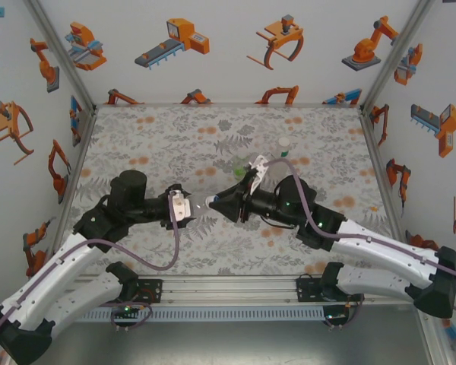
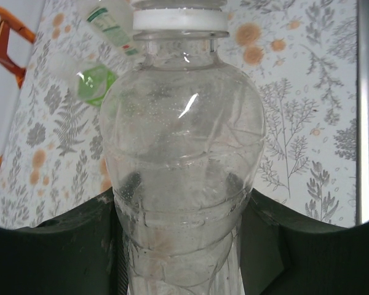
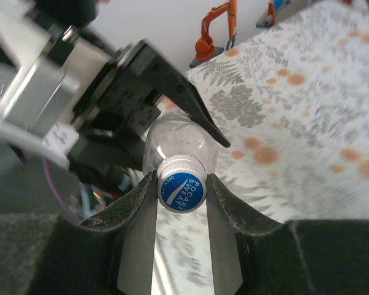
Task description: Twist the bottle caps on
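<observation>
A clear bottle (image 2: 181, 141) lies level above the table, its lower body clamped in my left gripper (image 2: 181, 212), which is shut on it. On the bottle's neck sits a cap (image 3: 181, 190) with a blue printed top and a white rim (image 2: 180, 21). My right gripper (image 3: 181, 182) is shut on this cap, one finger on each side. In the top view the two grippers meet tip to tip at the table's middle, left gripper (image 1: 190, 206) facing right gripper (image 1: 215, 204). Behind them lie a green-tinted bottle (image 1: 240, 169) and another clear bottle (image 1: 260, 163) with a label.
A small white round cap (image 1: 285, 142) sits on the labelled bottle further back. The green-tinted bottle (image 2: 95, 83) and the labelled bottle (image 2: 111, 24) lie beyond the held bottle in the left wrist view. Walls with robot pictures close the table on three sides.
</observation>
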`<state>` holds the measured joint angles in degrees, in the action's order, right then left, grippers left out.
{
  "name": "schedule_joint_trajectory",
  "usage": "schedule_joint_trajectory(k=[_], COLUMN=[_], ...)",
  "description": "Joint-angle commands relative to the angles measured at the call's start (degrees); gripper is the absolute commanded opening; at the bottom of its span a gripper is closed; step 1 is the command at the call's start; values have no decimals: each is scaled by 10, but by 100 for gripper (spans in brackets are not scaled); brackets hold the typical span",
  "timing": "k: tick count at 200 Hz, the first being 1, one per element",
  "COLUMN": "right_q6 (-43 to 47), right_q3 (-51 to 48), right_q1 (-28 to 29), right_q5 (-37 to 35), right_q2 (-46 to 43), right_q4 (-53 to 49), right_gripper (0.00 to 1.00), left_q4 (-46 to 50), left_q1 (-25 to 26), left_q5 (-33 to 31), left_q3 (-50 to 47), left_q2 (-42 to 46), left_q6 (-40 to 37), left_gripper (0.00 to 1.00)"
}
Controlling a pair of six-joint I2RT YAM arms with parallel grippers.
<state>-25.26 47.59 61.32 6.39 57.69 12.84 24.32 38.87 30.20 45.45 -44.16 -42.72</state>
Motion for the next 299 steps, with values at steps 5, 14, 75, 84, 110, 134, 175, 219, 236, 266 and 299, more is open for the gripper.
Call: schedule_joint_trajectory(k=[5,14,75,84,110,134,175,219,236,266,299], right_q6=[-277,-303,-259,-236,-151,-21,229,436,500,563,575], right_q3=[-4,-2,17,26,52,61,74,110,116,135,148], right_q1=[6,6,6,6,6,6,6,6,6,6,6], right_q5=[-92,-92,-107,-115,-138,-123,-3,127,162,181,186], right_q2=[34,39,10,-2,-33,-54,-78,-81,-79,-63,-36], right_q4=[34,32,-17,-43,-111,-131,-158,-230,-248,-279,-282], right_gripper=[0,0,17,24,49,52,52,51,51,51,51], left_q4=[-69,-69,-69,-69,-68,-66,-48,-28,-23,-22,-21], left_q1=[5,5,4,5,4,4,4,5,5,4,4], left_q5=[6,4,6,7,19,34,97,133,140,143,146], left_q3=[2,2,3,3,3,4,9,20,23,24,25], left_q2=[6,6,1,0,-1,-3,-12,-29,-32,-32,-32], left_q6=[15,15,17,17,17,14,-1,-8,-9,-9,-8], left_gripper=[0,0,0,0,0,0,0,0,0,0,0])
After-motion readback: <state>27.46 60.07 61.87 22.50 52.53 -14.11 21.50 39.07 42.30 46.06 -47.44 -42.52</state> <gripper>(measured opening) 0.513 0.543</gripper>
